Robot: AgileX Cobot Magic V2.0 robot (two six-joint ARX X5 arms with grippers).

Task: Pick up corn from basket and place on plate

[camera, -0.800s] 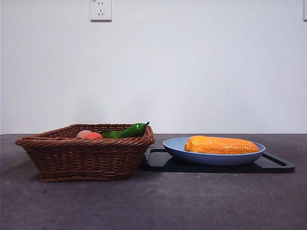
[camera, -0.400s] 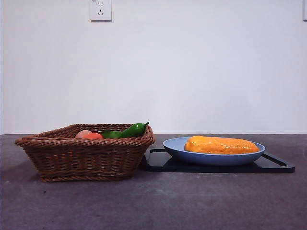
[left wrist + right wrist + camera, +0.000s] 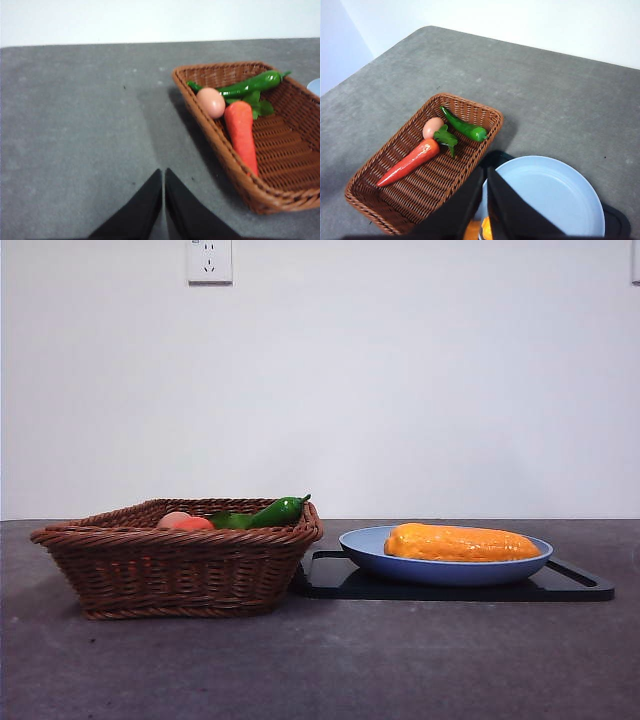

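The orange-yellow corn (image 3: pixel 460 542) lies lengthwise on the light-blue plate (image 3: pixel 370 550), right of the brown wicker basket (image 3: pixel 180 570). In the right wrist view only a sliver of the corn (image 3: pixel 485 231) shows behind my jaws. My right gripper (image 3: pixel 485 171) is shut and empty, high up, short of the basket (image 3: pixel 385 200) and the plate (image 3: pixel 550 195). My left gripper (image 3: pixel 163 172) is shut and empty over bare table, beside the basket (image 3: pixel 220 145). Neither gripper shows in the front view.
The basket holds a green pepper (image 3: pixel 277 511), an egg (image 3: pixel 210 102) and a carrot (image 3: pixel 242 134). A flat black tray (image 3: pixel 570 583) lies under the plate. A wall socket (image 3: pixel 209 260) is on the wall behind.
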